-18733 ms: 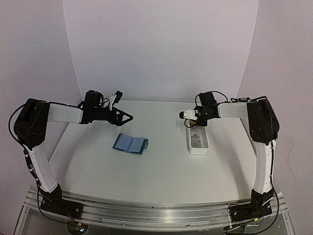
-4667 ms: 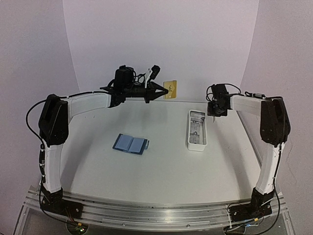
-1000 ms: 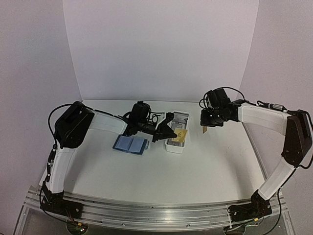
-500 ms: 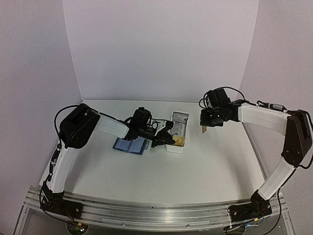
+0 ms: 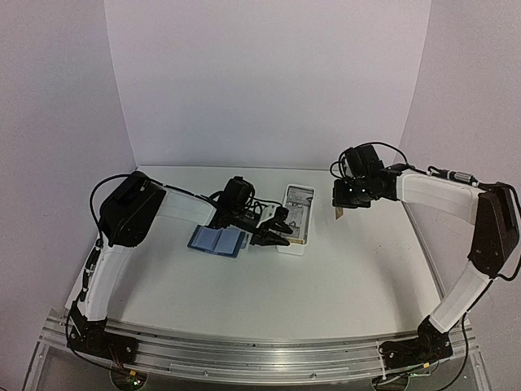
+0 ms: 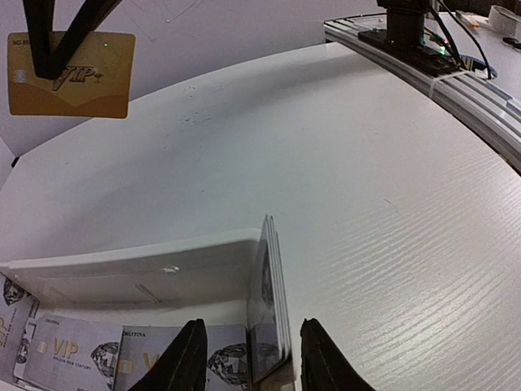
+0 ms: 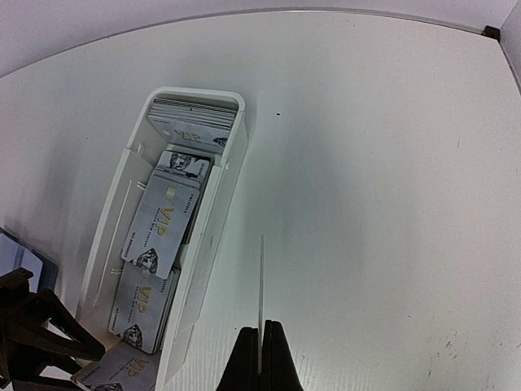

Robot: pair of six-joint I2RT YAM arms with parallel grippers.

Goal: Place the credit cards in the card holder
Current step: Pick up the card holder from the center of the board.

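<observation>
In the right wrist view my right gripper (image 7: 260,330) is shut on a credit card (image 7: 261,277) seen edge on, above the bare table right of the white tray (image 7: 216,212). The left wrist view shows that gold card (image 6: 69,73) hanging face on. My left gripper (image 6: 252,326) is open at the tray's near end, with a small stack of cards (image 6: 269,301) standing on edge between its fingers (image 6: 189,358), a gap on each side. The blue card holder (image 5: 217,241) lies open on the table, just left of the left gripper (image 5: 277,232).
Several silver VIP cards (image 7: 163,216) lie flat in the tray, and more stand at its far end (image 7: 195,110). The tray (image 5: 298,190) sits between the two grippers. A metal rail with the right arm's base (image 6: 415,49) runs along the near table edge.
The left gripper's jaws have opened at the tray's near end, letting go of the card they held. The right gripper has risen and moved aside with its gold card.
</observation>
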